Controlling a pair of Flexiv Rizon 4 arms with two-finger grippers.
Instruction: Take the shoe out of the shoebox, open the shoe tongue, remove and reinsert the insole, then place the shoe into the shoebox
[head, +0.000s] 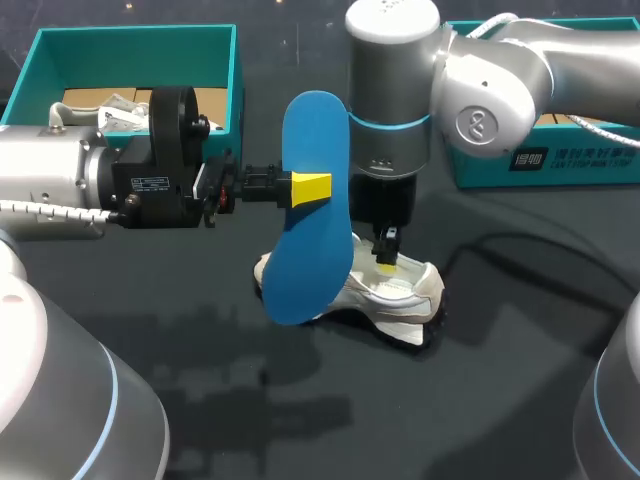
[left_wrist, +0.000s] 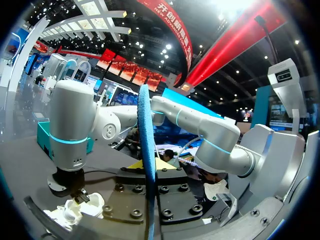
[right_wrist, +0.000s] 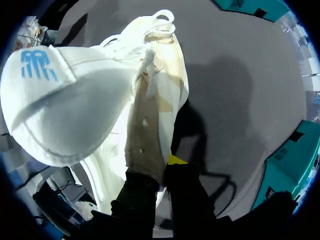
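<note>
Left claw (head: 311, 187) pinches blue insole (head: 306, 262) upright; right claw (head: 385, 264) pinches white shoe (head: 408, 296) on dark table (head: 500, 400)

The insole (head: 312, 200) is plain bright blue. The shoe (head: 400, 295) is white with a cream lining, a black sole edge and a blue emblem on its tongue (right_wrist: 40, 62). The shoebox (head: 130, 45) is teal with a tan floor. The table (head: 500, 400) is dark grey.
</note>
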